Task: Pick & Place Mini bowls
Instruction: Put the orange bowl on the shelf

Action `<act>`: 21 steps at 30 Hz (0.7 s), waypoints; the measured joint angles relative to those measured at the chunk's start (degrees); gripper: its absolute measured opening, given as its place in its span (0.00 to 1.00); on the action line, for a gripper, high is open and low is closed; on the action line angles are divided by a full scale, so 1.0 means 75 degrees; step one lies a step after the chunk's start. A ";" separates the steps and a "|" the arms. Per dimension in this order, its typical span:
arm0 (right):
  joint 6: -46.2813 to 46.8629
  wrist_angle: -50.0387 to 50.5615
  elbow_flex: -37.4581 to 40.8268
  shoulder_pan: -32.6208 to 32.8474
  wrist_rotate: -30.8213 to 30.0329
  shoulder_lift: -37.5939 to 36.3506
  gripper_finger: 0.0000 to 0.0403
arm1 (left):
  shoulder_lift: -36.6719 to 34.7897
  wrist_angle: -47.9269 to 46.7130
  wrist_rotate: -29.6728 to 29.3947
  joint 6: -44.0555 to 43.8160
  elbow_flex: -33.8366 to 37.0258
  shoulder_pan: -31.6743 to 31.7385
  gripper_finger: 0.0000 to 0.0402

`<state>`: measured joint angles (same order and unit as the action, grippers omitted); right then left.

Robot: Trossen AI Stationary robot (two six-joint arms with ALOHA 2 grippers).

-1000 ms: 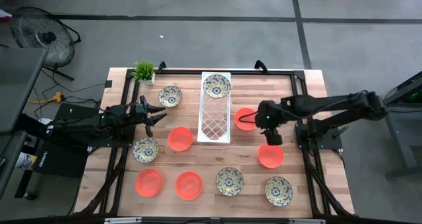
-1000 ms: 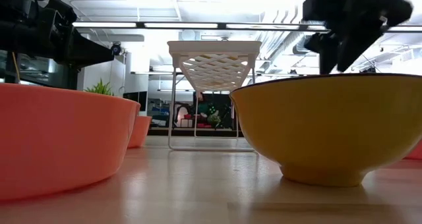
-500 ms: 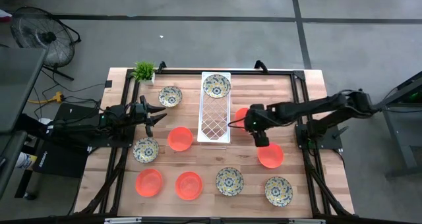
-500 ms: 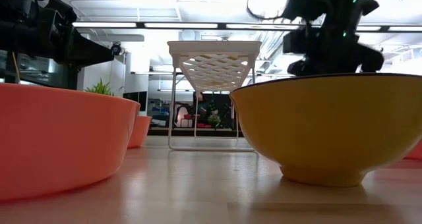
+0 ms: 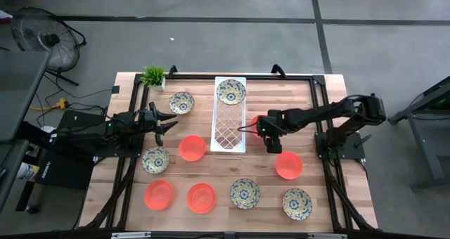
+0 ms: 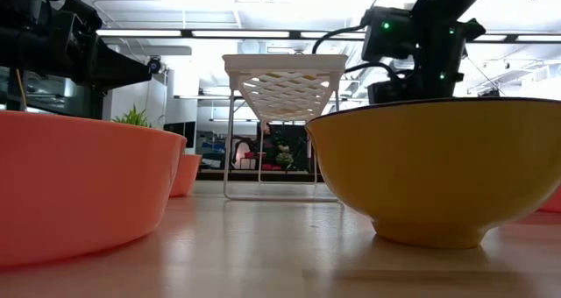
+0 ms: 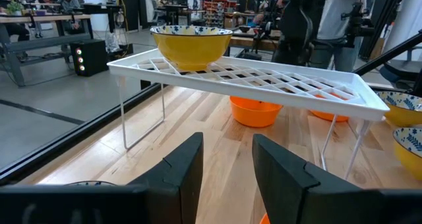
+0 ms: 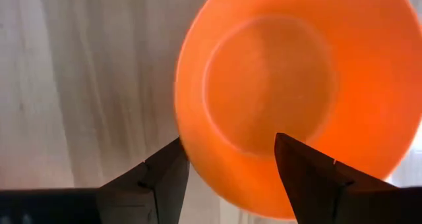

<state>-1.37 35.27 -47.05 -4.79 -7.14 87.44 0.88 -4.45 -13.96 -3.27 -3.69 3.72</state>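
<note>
While the right gripper (image 8: 227, 161) hangs with fingers spread over the rim of the plain bright orange round bowl (image 8: 297, 92), a crooked pinch could flip it; the left gripper (image 7: 227, 161) waits, fingers apart

**Inspector A:** Overhead, the orange bowl (image 5: 257, 121) beside the white rack (image 5: 229, 123) is largely covered by the right gripper (image 5: 271, 142); only a sliver of rim shows.

**Inspector B:** Noted. In the right wrist view that bowl (image 8: 297, 92) is cut off at the frame's edge, and the worktop (image 8: 86, 72) around it is blurred.

**Inspector A:** At table height, the near orange bowl (image 6: 79, 184) runs off the side, and the yellow-sided bowl (image 6: 438, 166) hides the right gripper's fingers.

**Inspector B:** Left wrist view: the person (image 7: 343, 20) behind the rack is cropped at the top, and the patterned bowl (image 7: 409, 135) is cut by the edge.
</note>
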 joint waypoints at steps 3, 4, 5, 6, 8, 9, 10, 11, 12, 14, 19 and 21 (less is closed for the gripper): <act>-0.0051 0.0009 0.0000 -0.0068 0.0204 0.0000 0.52 | 0.0001 0.0000 0.0001 0.0000 0.0001 0.0000 0.32; -0.0080 0.0010 0.0000 -0.0068 0.0230 0.0000 0.51 | 0.0001 0.0000 0.0000 0.0000 0.0000 -0.0003 0.32; -0.0142 0.0011 0.0000 -0.0068 0.0231 0.0000 0.51 | 0.0001 0.0000 0.0000 0.0000 0.0001 0.0000 0.32; -0.0196 0.0019 0.0000 -0.0068 0.0248 0.0000 0.50 | 0.0001 0.0000 0.0000 0.0003 0.0001 -0.0003 0.32; -0.0212 0.0023 0.0000 -0.0068 0.0245 0.0000 0.49 | 0.0001 0.0000 0.0003 0.0000 0.0001 -0.0001 0.32; -0.0213 0.0024 0.0000 -0.0065 0.0243 0.0000 0.47 | -0.0001 0.0000 0.0000 0.0001 -0.0001 -0.0001 0.32; -0.0215 0.0023 0.0000 -0.0065 0.0243 0.0000 0.46 | -0.0001 0.0000 0.0001 0.0002 -0.0001 -0.0003 0.32; -0.0215 0.0023 0.0000 -0.0065 0.0243 0.0000 0.45 | 0.0001 0.0000 0.0002 0.0000 -0.0001 0.0000 0.32; -0.0215 0.0023 0.0000 -0.0065 0.0245 0.0000 0.43 | -0.0001 0.0000 0.0000 0.0001 0.0000 0.0000 0.32; -0.0220 0.0023 0.0000 -0.0065 0.0298 0.0000 0.40 | -0.0002 0.0000 0.0002 0.0002 0.0000 -0.0003 0.32; -0.0220 0.0033 0.0000 -0.0065 0.0446 0.0000 0.30 | 0.0000 0.0000 0.0000 0.0001 0.0000 -0.0001 0.32; -0.0220 0.0035 0.0000 -0.0065 0.0488 0.0000 0.26 | 0.0001 0.0000 0.0000 0.0002 0.0001 -0.0003 0.32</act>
<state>-3.03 35.53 -47.05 -5.28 -3.48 87.44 0.89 -4.45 -13.96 -3.25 -3.69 3.70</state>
